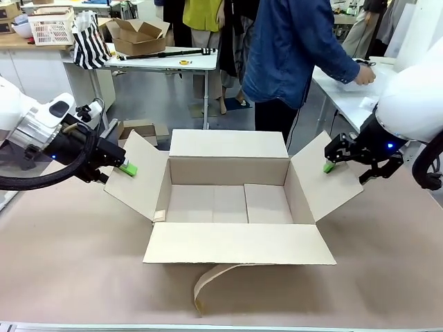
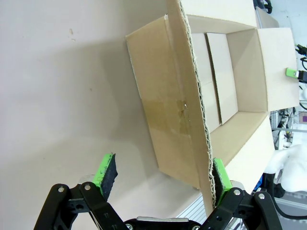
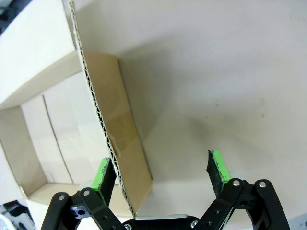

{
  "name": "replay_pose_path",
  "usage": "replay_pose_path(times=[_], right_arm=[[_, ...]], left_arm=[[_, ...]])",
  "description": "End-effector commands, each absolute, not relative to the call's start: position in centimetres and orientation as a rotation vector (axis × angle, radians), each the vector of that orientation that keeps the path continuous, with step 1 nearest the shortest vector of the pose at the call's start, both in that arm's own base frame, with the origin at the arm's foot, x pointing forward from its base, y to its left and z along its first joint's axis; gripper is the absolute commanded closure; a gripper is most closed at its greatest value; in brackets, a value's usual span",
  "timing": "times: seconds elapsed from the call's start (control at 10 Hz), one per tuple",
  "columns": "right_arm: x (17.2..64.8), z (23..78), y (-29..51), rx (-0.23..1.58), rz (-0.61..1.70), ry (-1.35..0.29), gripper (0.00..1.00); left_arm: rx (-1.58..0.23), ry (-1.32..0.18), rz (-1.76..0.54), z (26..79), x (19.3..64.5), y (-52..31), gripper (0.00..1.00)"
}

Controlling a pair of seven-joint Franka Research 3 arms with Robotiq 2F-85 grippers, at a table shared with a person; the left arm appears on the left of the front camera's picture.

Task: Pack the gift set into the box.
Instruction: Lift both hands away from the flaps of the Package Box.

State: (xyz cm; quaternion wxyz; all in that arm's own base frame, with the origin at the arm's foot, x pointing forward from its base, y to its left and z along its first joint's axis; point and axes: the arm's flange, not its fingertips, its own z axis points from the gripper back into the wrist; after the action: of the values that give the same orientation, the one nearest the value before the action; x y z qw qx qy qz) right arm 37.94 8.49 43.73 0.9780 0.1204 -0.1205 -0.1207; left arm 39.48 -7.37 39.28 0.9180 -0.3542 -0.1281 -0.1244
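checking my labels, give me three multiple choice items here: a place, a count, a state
1. Where by the box is the left gripper? A) at its left flap B) inside it C) high above it
2. How many top flaps stand open? A) two B) three C) four
3. How are the right gripper's fingers? A) shut on the flap B) open, flap edge between them C) shut, clear of the box

1 A: its green pad sits at that flap's outer edge.
2 C: all four spread away from the opening.
3 B: the right wrist view shows them apart around the right flap's edge.
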Motion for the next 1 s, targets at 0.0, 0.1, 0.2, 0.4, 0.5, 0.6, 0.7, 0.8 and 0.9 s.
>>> replay_pose_path(times=[0.0, 0.1, 0.2, 0.4, 0.5, 0.6, 0.7, 0.8, 0.9], right_arm=[[37.84, 43.93, 8.51, 0.229, -0.259, -0.243, 0.00], [37.84, 43.93, 8.51, 0.229, -0.259, -0.243, 0.00], [37.84, 43.93, 8.51, 0.229, -0.259, -0.243, 0.00], [37.84, 43.93, 8.51, 0.229, -0.259, -0.243, 0.00], [37.84, 43.93, 8.51, 0.229, -0.259, -0.243, 0.00], [37.84, 43.93, 8.51, 0.229, -0.259, -0.243, 0.00], [37.84, 43.93, 8.51, 0.229, -0.259, -0.243, 0.00], [37.84, 43.93, 8.51, 0.229, -0.259, -0.243, 0.00], [37.84, 43.93, 8.51, 0.229, -0.259, -0.243, 0.00]], left_arm=[[-0.737, -0.267, -0.273, 39.34, 39.31, -7.27, 0.00], [-0.737, -0.267, -0.273, 39.34, 39.31, -7.27, 0.00], [-0.737, -0.267, -0.273, 39.34, 39.31, -7.27, 0.00], [-0.737, -0.267, -0.273, 39.34, 39.31, -7.27, 0.00], [-0.737, -0.267, -0.273, 39.34, 39.31, -7.27, 0.00], [-0.737, -0.267, -0.273, 39.34, 39.31, -7.27, 0.00], [-0.737, -0.267, -0.273, 39.34, 39.31, -7.27, 0.00], [-0.737, -0.267, -0.273, 39.34, 39.31, -7.27, 0.00], [-0.737, -0.267, -0.273, 39.34, 39.31, -7.27, 0.00]])
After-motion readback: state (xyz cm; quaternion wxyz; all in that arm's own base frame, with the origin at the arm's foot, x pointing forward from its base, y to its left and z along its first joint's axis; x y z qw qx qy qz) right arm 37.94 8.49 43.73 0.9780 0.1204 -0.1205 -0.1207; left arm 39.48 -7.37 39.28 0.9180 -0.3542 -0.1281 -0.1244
